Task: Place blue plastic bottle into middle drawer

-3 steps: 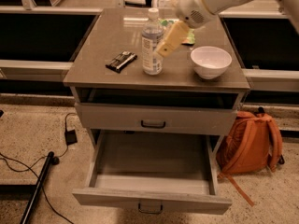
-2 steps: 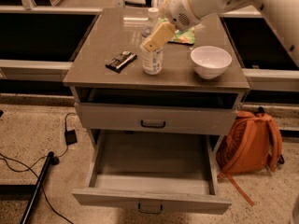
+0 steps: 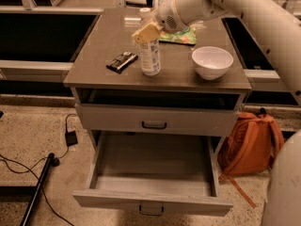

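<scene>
- The blue plastic bottle [image 3: 151, 58] is standing upright on the counter [image 3: 103, 41], about halfway along the front edge and set a little back from it. So it's on top, not in any drawer.
- The gripper [image 3: 146, 32] is sitting right at the bottle's top, with its tan end overlapping the neck. Honestly can't tell whether it's spread, pressed together or actually pinching the bottle, since the bottle's top is hiding behind it.
- The white arm [image 3: 244, 8] is reaching in over the back right corner of the counter.
- The middle drawer [image 3: 153, 204] is hanging pulled out below the counter's front edge, showing a bare grey floor inside.
- The upper drawer [image 3: 155, 119] above it is sitting closed.
- A white bowl [image 3: 212, 62] is resting near the front right corner, well apart from the bottle.
- A small black packet [image 3: 121, 61] is lying just left of the bottle, toward the front left corner.
- Something green and patterned [image 3: 181, 36] is lying flat behind the bottle and bowl, toward the back edge.
- An orange backpack [image 3: 251, 145] is slumping on the floor off the right edge.
</scene>
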### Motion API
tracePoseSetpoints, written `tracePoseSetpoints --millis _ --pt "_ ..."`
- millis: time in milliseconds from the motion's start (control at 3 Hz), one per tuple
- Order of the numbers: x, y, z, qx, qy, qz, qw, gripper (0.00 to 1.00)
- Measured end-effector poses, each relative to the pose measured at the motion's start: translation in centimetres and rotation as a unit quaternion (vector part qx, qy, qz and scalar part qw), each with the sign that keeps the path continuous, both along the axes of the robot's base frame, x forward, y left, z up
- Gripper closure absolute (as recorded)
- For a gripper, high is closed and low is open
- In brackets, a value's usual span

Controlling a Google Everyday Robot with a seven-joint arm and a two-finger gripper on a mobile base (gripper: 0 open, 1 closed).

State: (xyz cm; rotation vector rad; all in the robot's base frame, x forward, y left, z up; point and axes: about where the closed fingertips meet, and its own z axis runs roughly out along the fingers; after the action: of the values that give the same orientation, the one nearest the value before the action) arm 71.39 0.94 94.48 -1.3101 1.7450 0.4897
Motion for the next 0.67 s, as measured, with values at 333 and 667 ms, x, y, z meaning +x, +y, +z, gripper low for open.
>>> tracePoseSetpoints --millis 333,667 --pt "-1.3 1.0 0.5 0.020 0.011 0.042 0.9988 0.96" --pt "-8.6 0.9 4.0 0.032 -0.046 0.113 0.9919 1.00"
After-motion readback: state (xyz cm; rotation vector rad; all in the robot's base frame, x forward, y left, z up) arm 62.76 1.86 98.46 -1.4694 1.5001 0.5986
